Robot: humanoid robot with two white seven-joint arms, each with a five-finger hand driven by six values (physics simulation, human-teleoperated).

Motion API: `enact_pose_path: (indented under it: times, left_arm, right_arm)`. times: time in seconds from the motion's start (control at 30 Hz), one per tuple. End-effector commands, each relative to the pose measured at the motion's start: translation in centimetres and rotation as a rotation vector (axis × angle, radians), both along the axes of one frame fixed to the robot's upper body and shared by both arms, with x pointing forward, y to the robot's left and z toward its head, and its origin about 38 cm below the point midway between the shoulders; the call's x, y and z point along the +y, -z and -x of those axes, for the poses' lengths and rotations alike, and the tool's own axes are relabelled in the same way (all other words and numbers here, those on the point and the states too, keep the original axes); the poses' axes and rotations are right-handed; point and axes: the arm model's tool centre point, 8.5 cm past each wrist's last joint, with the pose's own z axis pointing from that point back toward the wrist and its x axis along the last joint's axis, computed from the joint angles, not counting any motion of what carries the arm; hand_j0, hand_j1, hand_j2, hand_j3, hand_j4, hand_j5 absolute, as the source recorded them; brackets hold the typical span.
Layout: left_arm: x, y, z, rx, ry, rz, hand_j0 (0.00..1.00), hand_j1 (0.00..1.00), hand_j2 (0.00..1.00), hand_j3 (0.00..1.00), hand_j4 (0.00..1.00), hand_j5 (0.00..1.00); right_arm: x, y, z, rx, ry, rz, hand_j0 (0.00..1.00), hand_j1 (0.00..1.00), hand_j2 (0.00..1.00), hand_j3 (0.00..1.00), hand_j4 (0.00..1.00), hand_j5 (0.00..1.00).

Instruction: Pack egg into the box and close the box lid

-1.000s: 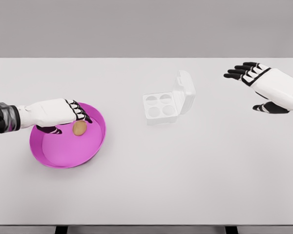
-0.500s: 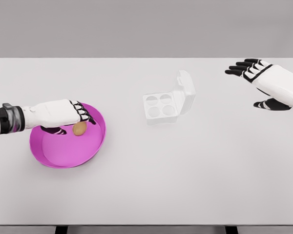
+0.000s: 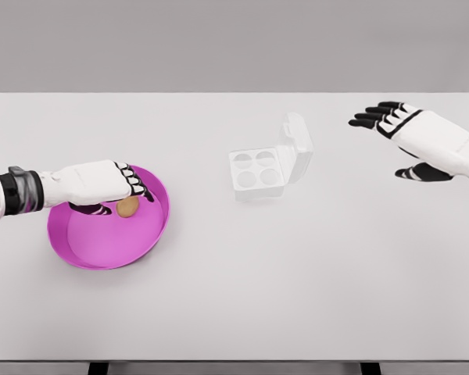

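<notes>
White table (image 3: 234,297): L hand (image 3: 102,186) over egg (image 3: 127,206), bowl (image 3: 141,242).

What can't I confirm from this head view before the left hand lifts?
- Grasp on the small brown egg in the round magenta bowl: the left hand covers its top, so finger contact is hidden.
- Left hand's thumb: tucked under the palm, mostly hidden.
- Hinge of the white four-cup egg box: its raised lid blocks it.
- Right hand: forearm cut off by the picture's right edge.
</notes>
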Motion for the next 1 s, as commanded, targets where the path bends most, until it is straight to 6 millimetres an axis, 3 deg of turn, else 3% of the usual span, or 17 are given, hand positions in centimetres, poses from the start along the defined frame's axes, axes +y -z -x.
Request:
enact_pose_path:
  times: [0.0,0.63,0.7,0.77,0.97]
  left_arm:
    - [-0.1,0.1,0.0,0.006,0.0,0.003,0.8,0.8,0.8,0.8,0.8,0.8]
    - [-0.1,0.9,-0.1,0.027,-0.006,0.002,0.78,0.78,0.78,0.78,0.78,0.78]
    - [-0.1,0.9,-0.1,0.026,-0.005,0.002,0.76,0.76,0.76,0.76,0.76,0.76]
    - [-0.1,0.8,-0.1,0.025,-0.005,0.004,0.74,0.74,0.74,0.74,0.74,0.74]
    - [-0.1,0.8,-0.1,0.026,-0.006,0.005,0.7,0.7,0.7,0.7,0.7,0.7]
  right_arm:
    - [0.1,0.3,-0.1,0.015,-0.004,0.001,1.0,1.0,1.0,1.0,1.0,1.0]
    - [-1.0,0.4,-0.2,0.027,0.019,0.037,1.0,1.0,1.0,1.0,1.0,1.0]
    - [-1.6,1.2,-2.0,0.056,0.052,0.043,1.0,1.0,1.0,1.0,1.0,1.0]
    - [-0.6,2.8,-5.2,0.125,0.042,0.087,1.0,1.0,1.0,1.0,1.0,1.0]
    - [0.5,5.3,-8.1,0.19,0.07,0.151,1.0,1.0,1.0,1.0,1.0,1.0]
